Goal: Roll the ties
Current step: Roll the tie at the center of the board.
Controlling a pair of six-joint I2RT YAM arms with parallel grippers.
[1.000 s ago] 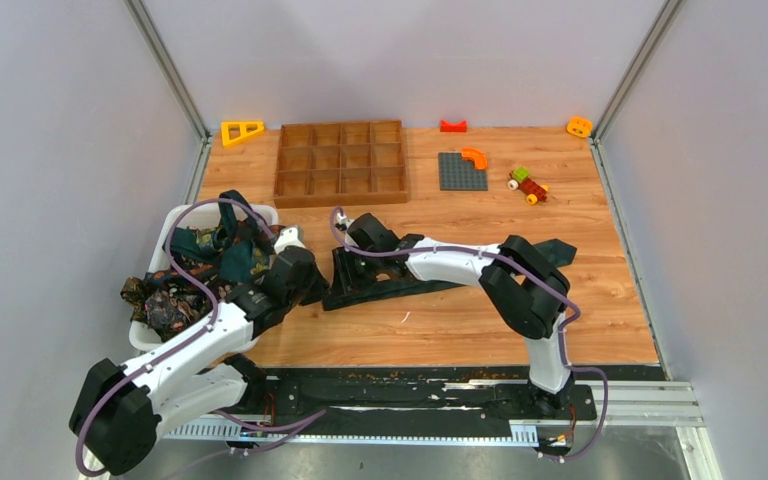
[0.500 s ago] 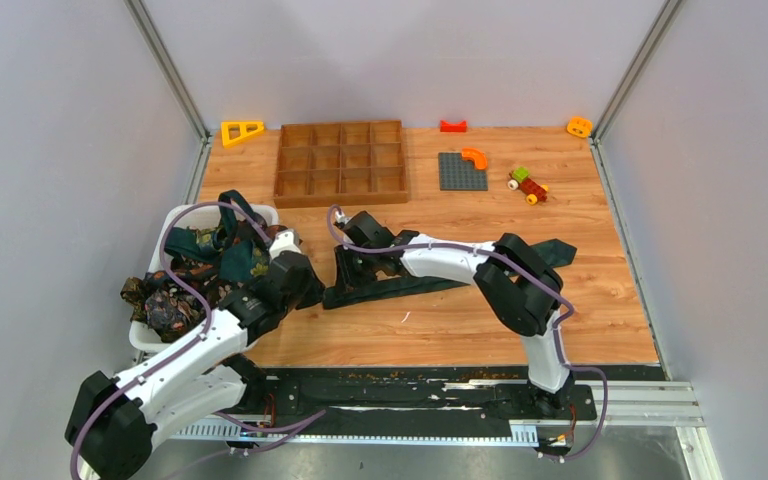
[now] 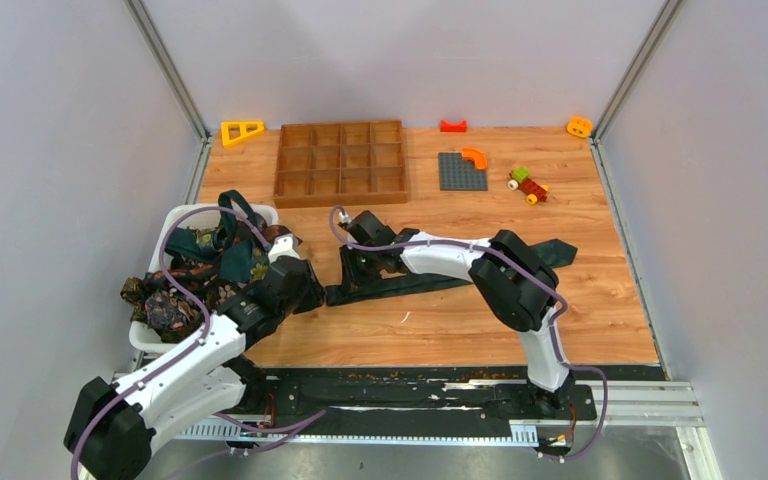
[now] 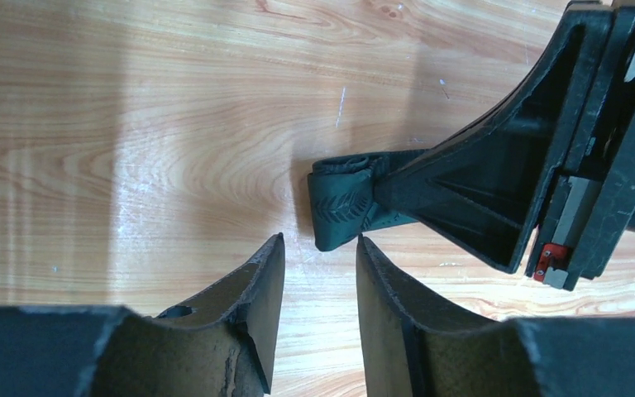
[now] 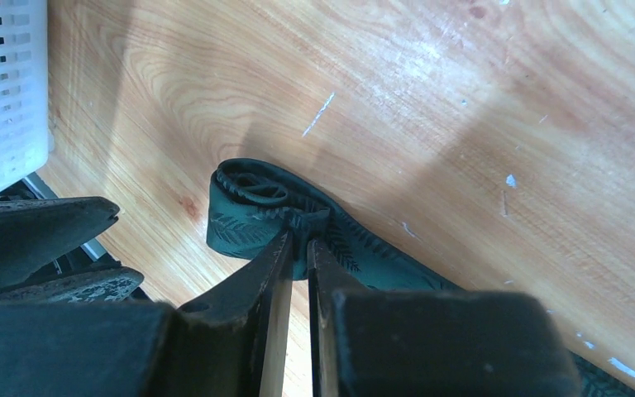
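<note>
Right wrist view shows the right end effector [image 5: 298, 238] clenched on the dark green leaf-patterned fabric necktie [image 5: 252, 203] just behind its curled end, where a first loose coil sits on the wooden counter [image 5: 463, 83]. In the left wrist view the left end effector [image 4: 320, 244] is released. Its two fingers are spread with nothing between them, and the coiled tip lies just in front of the gap.

From the top external view the necktie lies flat on the counter between the two arms. Its long axis runs roughly left to right, slanting slightly away from the bases toward the right. The coiled end points toward the left arm and the white plastic basket [image 3: 143, 337] of other patterned ties [image 3: 175, 305]; the free end reaches past the right arm's elbow.

The step in hand looks like the start of the roll, with only the first turn made. The next move probably calls for the left end effector to close on the coil and turn it along the strip while the right one feeds fabric, taut enough that the coil does not spring open.
</note>
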